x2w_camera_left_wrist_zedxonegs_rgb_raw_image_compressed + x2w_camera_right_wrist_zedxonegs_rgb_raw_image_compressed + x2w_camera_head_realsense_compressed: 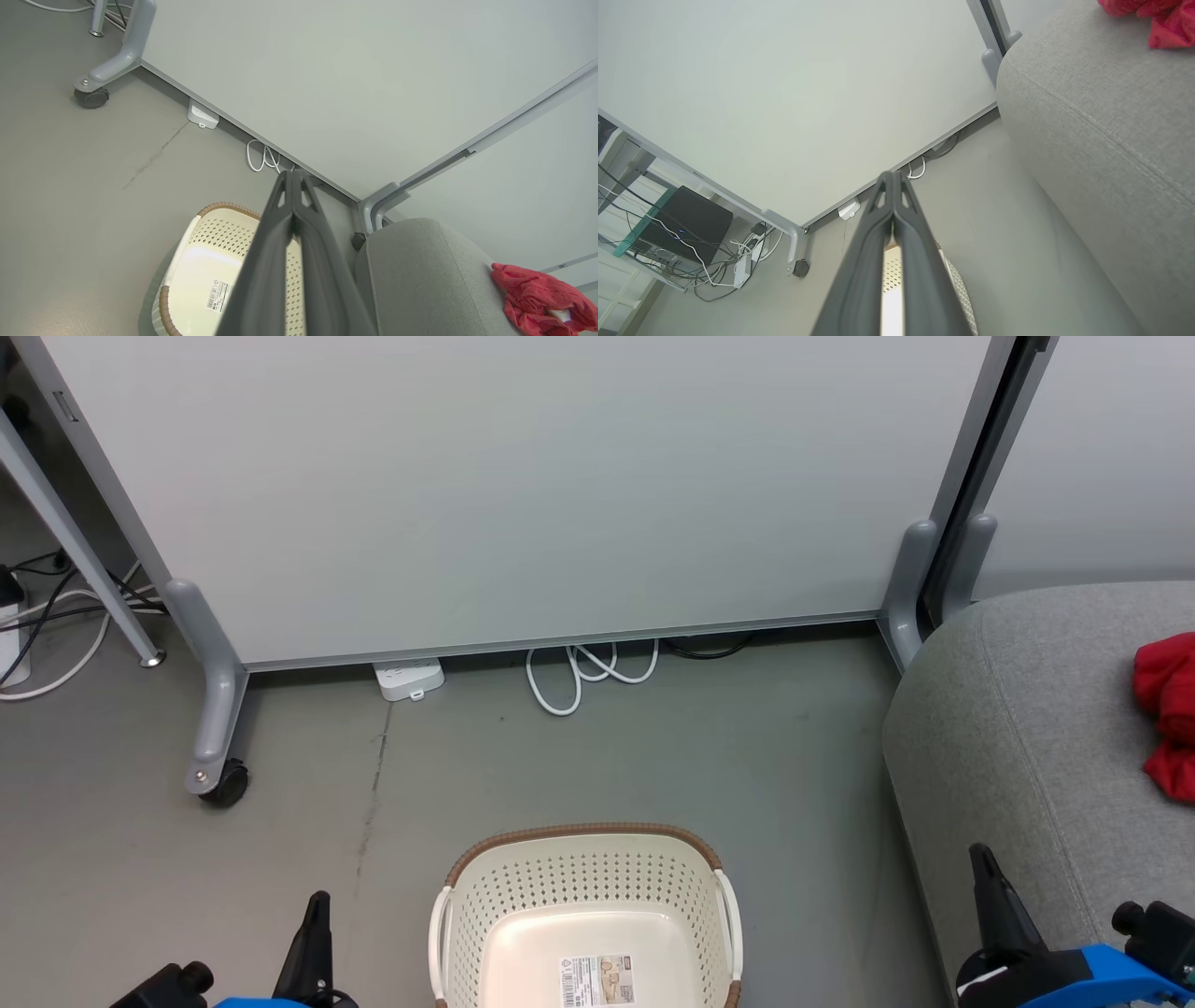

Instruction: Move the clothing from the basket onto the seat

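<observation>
Left claw [293,173] and right claw [890,175] sit pressed together, empty; oval cream-white plastic basket [583,831] looks bare, red fabric clothing [1167,709] on grey upholstered seat [1018,728], so best park both clear.

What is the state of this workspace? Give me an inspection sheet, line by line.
Surface: grey floor with a thin crack; the basket stands on it.
Job's things: oval cream-white perforated plastic basket, no clothing seen in it, bottom label showing; bright red fabric clothing lies on the light grey upholstered seat.
Clutter: nothing seen.
Hands: left hand shut, empty; right hand shut, empty.
Cables: coiled white cable and white power strip at the panel's foot.
Surroundings: pale grey partition panel on castors.
</observation>
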